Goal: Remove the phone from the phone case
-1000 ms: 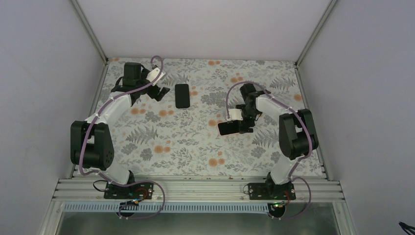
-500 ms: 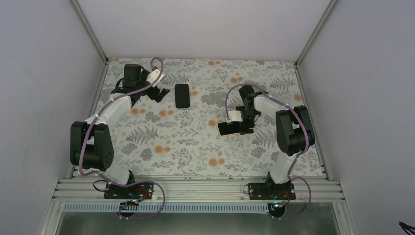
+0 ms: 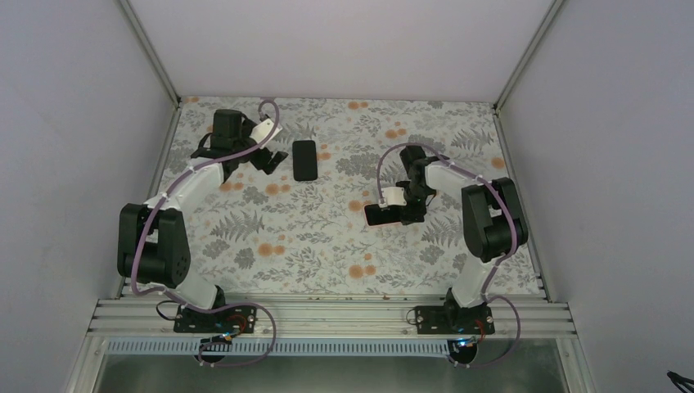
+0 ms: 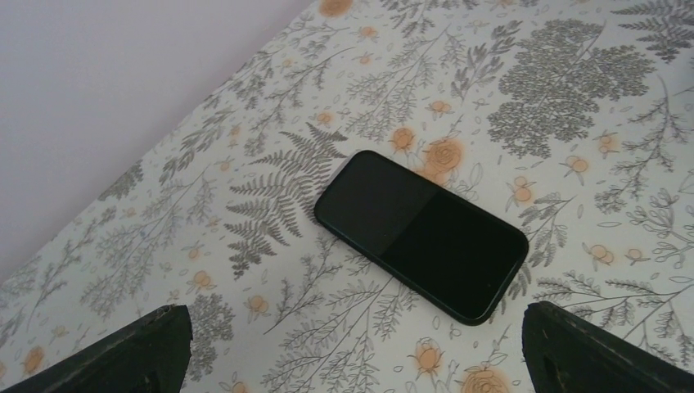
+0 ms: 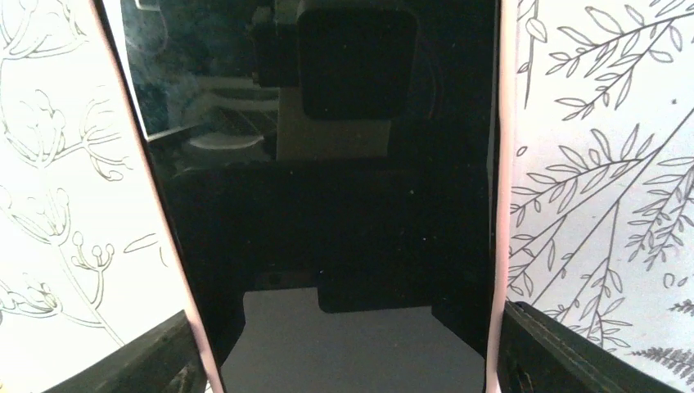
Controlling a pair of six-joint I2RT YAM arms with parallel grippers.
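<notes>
Two black slabs in play. Near the far-left corner the left gripper (image 3: 268, 158) has its fingers spread wide and holds nothing. Just right of it a black phone lies flat on the table (image 3: 327, 246), clear of both fingers, glossy screen up. Toward the right edge the right gripper (image 3: 407, 210) pinches the other phone (image 5: 327, 205) across its width, glossy screen facing the wrist camera. Risk: slick edges and a narrow hold, so the phone could slip or twist out on a fast swing. A hard set-down would slap the glass.

Phone (image 5: 327, 205) cut off top and bottom — ends unseen.
</notes>
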